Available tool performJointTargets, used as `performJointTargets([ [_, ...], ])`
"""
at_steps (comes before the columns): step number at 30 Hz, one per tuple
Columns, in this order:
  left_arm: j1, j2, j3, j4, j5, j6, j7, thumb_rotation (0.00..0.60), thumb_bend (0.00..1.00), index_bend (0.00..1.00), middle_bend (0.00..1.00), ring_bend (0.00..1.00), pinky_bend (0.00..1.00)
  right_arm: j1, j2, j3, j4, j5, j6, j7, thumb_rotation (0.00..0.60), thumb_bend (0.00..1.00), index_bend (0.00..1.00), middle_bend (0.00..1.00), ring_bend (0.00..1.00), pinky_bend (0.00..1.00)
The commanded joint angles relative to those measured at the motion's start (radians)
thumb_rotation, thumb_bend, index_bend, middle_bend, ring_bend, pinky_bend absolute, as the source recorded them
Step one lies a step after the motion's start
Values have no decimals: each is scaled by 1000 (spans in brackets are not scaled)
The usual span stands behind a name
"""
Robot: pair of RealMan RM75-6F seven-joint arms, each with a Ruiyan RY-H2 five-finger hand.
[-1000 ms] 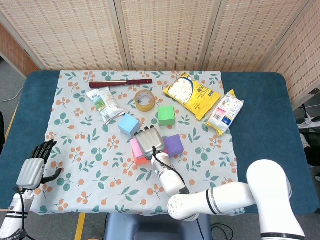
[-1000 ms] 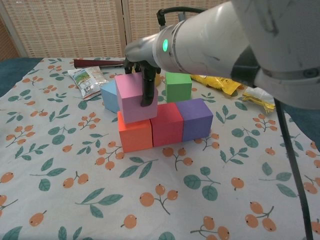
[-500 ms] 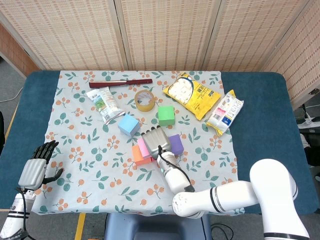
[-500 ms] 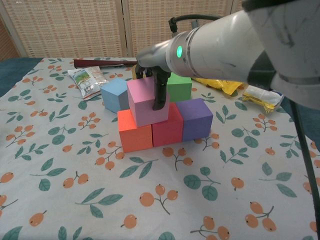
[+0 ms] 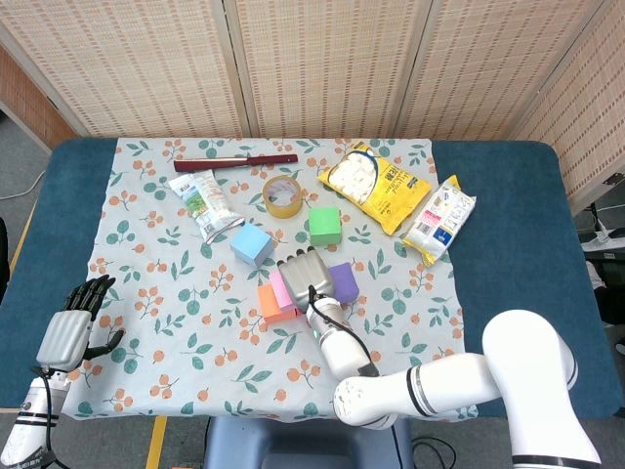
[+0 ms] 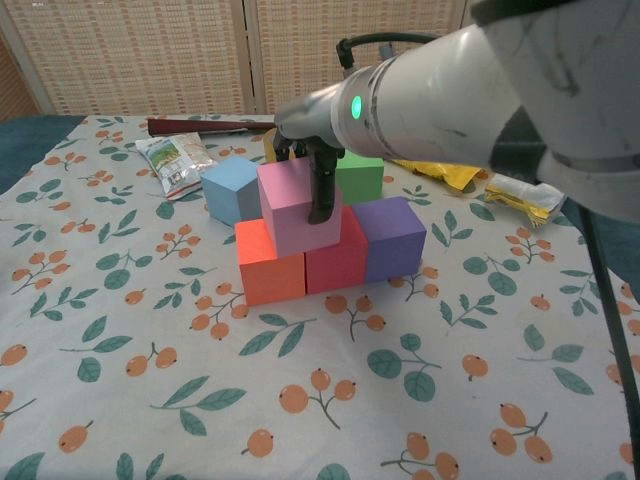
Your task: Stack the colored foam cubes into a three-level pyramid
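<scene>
An orange cube (image 6: 270, 263), a red cube (image 6: 336, 261) and a purple cube (image 6: 393, 237) form a row on the floral cloth. My right hand (image 6: 312, 160) holds a pink cube (image 6: 297, 205) on top of the orange and red ones, thumb on its front face. In the head view that hand (image 5: 303, 277) covers most of the pink cube (image 5: 278, 289). A blue cube (image 6: 231, 188) and a green cube (image 6: 358, 176) sit behind the row. My left hand (image 5: 71, 324) hangs off the cloth's left edge, holding nothing, fingers apart.
Behind the cubes lie a tape roll (image 5: 282, 195), a snack packet (image 5: 205, 203), a red-handled knife (image 5: 235, 159), a yellow bag (image 5: 377, 185) and a white-yellow packet (image 5: 440, 219). The cloth (image 6: 150, 380) in front of the row is bare.
My right hand carried the pink cube rightward, from over the orange cube to astride the orange and red cubes. The left hand barely moved.
</scene>
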Motion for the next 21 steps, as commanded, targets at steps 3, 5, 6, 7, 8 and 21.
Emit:
performJointTargets([
  [3, 1, -1, -1, 1, 0, 2, 0, 600, 326, 0, 8, 22, 97, 12, 3, 2, -4, 35, 11, -19, 600, 180, 386, 345, 183, 219],
  [5, 1, -1, -1, 2, 0, 1, 2, 600, 325, 0, 6, 22, 98, 14, 4, 4, -5, 43, 10, -21, 600, 180, 338, 311, 166, 215],
  [6, 1, -1, -1, 2, -1, 1, 2, 600, 325, 0, 6, 22, 98, 14, 5, 4, -5, 44, 9, -20, 600, 180, 311, 293, 156, 214],
  [7, 1, -1, -1, 1, -1, 1, 3, 600, 324, 0, 6, 22, 98, 14, 5, 5, -5, 44, 9, -19, 600, 180, 292, 281, 150, 213],
  [8, 1, -1, -1, 1, 0, 1, 3, 600, 324, 0, 6, 22, 98, 14, 5, 4, -4, 42, 9, -17, 600, 180, 266, 266, 142, 212],
  [21, 1, -1, -3, 0, -1, 1, 1, 600, 325, 0, 7, 22, 97, 22, 23, 4, -23, 62, 6, -23, 600, 180, 141, 209, 112, 194],
])
